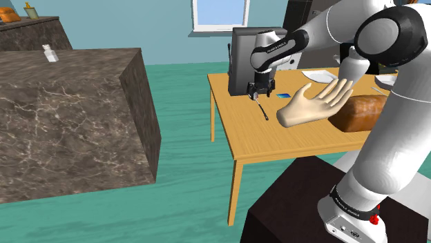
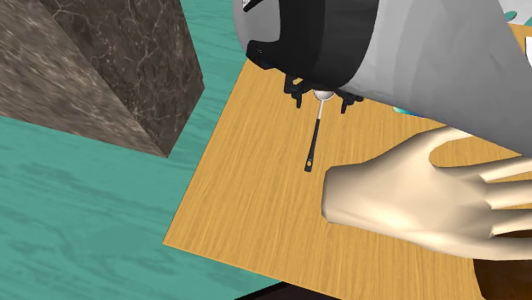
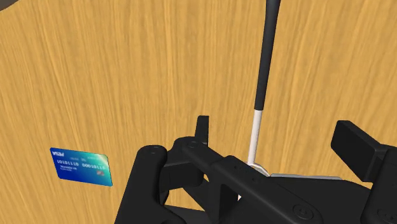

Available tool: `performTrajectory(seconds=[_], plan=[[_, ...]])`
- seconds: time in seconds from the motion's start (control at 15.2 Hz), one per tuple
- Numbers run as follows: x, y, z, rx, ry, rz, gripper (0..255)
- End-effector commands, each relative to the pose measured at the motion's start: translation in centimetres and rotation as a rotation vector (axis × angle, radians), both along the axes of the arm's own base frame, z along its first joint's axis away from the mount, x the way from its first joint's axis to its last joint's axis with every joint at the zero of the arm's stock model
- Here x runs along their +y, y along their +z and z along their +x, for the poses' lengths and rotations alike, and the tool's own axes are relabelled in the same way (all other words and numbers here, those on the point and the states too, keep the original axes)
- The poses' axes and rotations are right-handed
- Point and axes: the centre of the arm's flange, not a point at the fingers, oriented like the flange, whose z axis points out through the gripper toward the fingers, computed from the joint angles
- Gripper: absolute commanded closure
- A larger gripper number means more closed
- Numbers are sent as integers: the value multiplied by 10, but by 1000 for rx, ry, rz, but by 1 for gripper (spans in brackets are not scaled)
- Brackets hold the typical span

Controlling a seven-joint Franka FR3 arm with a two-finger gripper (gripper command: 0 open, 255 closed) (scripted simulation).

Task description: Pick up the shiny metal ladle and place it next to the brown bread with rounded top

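The gripper [image 1: 258, 94] [image 2: 322, 104] [image 3: 280, 137] hung low over the wooden tabletop [image 1: 304, 141], its black fingers [image 3: 202, 127] spread wide on either side of the ladle's bowl without clasping it. The ladle [image 1: 263, 110] [image 2: 313, 145] [image 3: 266, 63] lay flat on the tabletop, with its silvery bowl under the gripper and its black handle pointing away. A blue card [image 1: 282, 96] [image 3: 81, 167] lay just beside the gripper. In the shoulder view a pale model hand [image 1: 314, 103] lay between the ladle and the brown bread [image 1: 359, 114] on the right.
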Motion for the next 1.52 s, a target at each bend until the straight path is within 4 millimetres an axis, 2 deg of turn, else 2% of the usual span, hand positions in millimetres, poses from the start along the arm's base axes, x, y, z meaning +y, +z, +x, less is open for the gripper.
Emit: performTrajectory(seconds=[0.0,0.46,0.99,1.06,1.45], plan=[[-7,-10,13,-3,-15,-5,0],[-12,-49,11,-3,-15,-5,0],[-12,-49,11,-3,-15,-5,0],[-12,-49,11,-3,-15,-5,255],[-12,-49,11,-3,-15,-5,255]])
